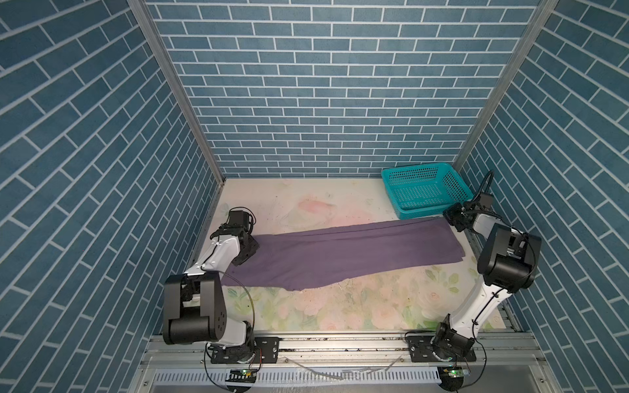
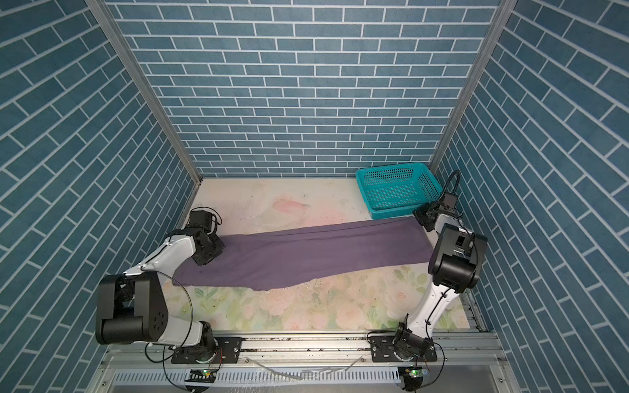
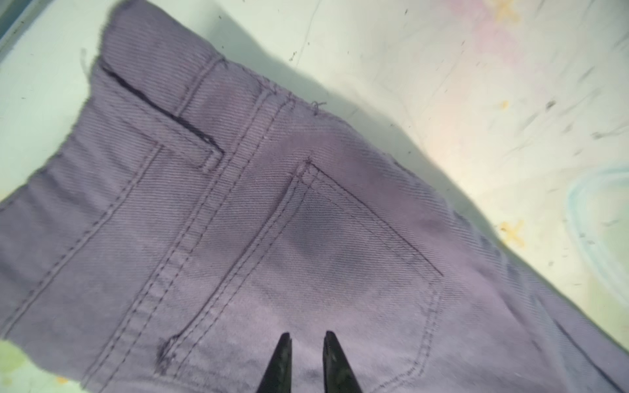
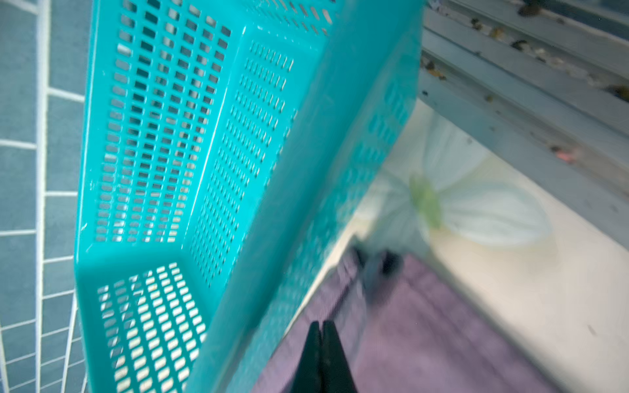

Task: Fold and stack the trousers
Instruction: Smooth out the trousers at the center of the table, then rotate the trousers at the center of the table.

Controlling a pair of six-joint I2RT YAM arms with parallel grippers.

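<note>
The trousers (image 1: 340, 251) lie flat across the desk (image 1: 306, 204), from its left edge to its right edge. My left pincer (image 3: 308, 335) hangs over the waistband end, above a back pocket (image 3: 357, 255), tips slightly apart. My right pincer (image 4: 321, 323) is pressed together over the leg end, beside the teal basket (image 1: 418, 212) in the far right corner. Each elbow is raised, with the forearm sloping down.

The left arm (image 1: 219, 253) reaches along the table's (image 1: 306, 204) left edge, its left gripper (image 3: 306, 335) pointing down with fingers narrowly parted. The right arm (image 1: 474, 306) stretches toward the far right corner, the right gripper (image 4: 321, 323) with its fingers pressed together.
</note>
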